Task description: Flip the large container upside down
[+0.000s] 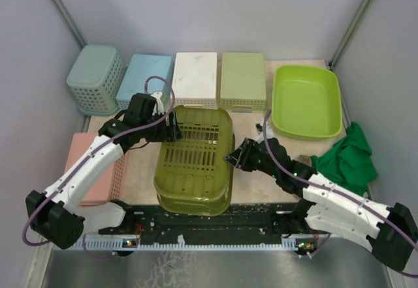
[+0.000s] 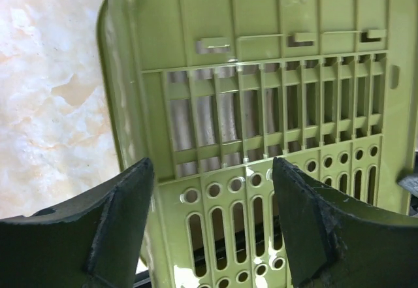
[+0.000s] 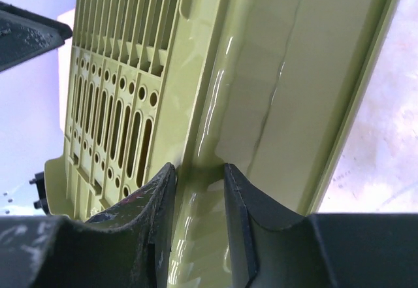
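Note:
A lime-green tub lies open side up at the back right, with neither gripper near it. The large container, an olive slatted basket [image 1: 196, 164], rests bottom-up in the middle of the table. My left gripper [image 1: 171, 128] hangs open over its far left corner. In the left wrist view that gripper [image 2: 212, 223] has the basket's perforated bottom [image 2: 261, 105] showing between its fingers, untouched. My right gripper [image 1: 232, 157] is at the basket's right side. In the right wrist view its jaws [image 3: 194, 170] stand narrow, pinching the rounded edge between the slatted bottom and the smooth wall [image 3: 274, 72].
Along the back stand a teal perforated basket [image 1: 96, 79], a blue one [image 1: 145, 79], a white one [image 1: 196, 79] and a pale green one [image 1: 243, 80]. A pink basket [image 1: 98, 170] lies under the left arm. A green cloth [image 1: 346, 157] lies at the right wall.

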Controlling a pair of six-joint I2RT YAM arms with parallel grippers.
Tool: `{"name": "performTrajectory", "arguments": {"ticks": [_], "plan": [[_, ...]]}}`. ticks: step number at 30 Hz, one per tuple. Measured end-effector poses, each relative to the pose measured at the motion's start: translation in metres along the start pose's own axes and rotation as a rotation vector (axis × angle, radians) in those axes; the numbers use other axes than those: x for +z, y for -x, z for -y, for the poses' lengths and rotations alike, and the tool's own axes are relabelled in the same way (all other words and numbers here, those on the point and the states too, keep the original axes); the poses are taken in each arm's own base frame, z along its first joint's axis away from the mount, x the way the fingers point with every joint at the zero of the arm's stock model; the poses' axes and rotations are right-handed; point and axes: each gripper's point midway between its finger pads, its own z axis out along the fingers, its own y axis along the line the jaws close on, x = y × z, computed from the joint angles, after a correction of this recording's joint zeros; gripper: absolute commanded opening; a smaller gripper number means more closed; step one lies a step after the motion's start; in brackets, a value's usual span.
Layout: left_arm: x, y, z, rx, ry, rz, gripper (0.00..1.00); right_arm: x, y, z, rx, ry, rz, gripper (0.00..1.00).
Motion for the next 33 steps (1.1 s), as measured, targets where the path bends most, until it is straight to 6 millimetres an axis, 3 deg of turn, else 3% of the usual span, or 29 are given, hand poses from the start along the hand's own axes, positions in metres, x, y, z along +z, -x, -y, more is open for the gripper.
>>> {"name": "performTrajectory", "arguments": {"ticks": [7, 13, 18, 24, 29, 31, 33], "plan": [[-0.004, 0.008, -0.018, -0.002, 0.079, 0.036, 0.79, 0.035, 0.017, -0.009, 0.038, 0.058, 0.028, 0.27], [-0.01, 0.014, -0.019, -0.005, 0.098, 0.043, 0.85, 0.063, 0.022, -0.028, 0.041, 0.128, 0.01, 0.25], [-0.032, 0.044, -0.022, -0.006, 0.152, 0.12, 0.99, 0.082, 0.02, -0.046, 0.069, 0.204, -0.026, 0.24], [-0.065, 0.085, -0.018, 0.0, 0.192, 0.247, 1.0, 0.104, 0.017, -0.064, 0.114, 0.277, -0.077, 0.25], [-0.088, 0.104, -0.008, 0.021, 0.163, 0.321, 1.0, 0.105, 0.019, -0.062, 0.109, 0.271, -0.092, 0.32], [-0.091, 0.104, -0.003, 0.034, 0.136, 0.325, 1.0, 0.098, 0.031, -0.055, 0.091, 0.241, -0.065, 0.38], [-0.089, 0.102, 0.002, 0.044, 0.116, 0.315, 1.0, 0.085, 0.057, -0.041, 0.059, 0.178, 0.001, 0.48]]}}
